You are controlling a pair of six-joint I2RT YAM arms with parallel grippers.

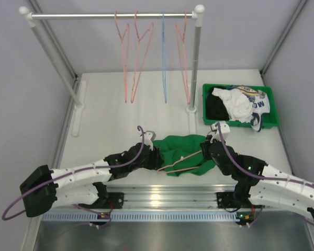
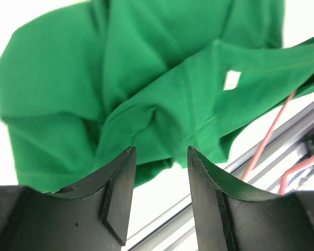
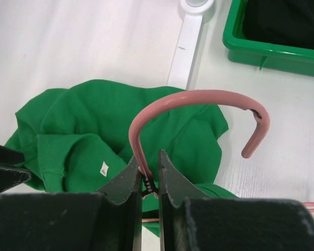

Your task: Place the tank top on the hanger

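Observation:
The green tank top (image 1: 184, 149) lies crumpled on the table between the two arms. A salmon-pink hanger (image 1: 180, 160) lies across its front part. My right gripper (image 1: 205, 148) is shut on the hanger's twisted neck (image 3: 148, 180); the hook (image 3: 199, 97) curves up over the tank top (image 3: 78, 136). My left gripper (image 1: 156, 155) is at the top's left edge. In the left wrist view it (image 2: 159, 151) is open and empty, with the tank top (image 2: 146, 78) just beyond the fingertips and the hanger wire (image 2: 275, 130) at the right.
A white clothes rack (image 1: 115, 15) stands at the back with several pink hangers (image 1: 137, 57) and a blue hanger (image 1: 164, 57). A green bin (image 1: 209, 119) at the right holds white and black garments. The rack's foot (image 3: 188, 47) is near the tank top.

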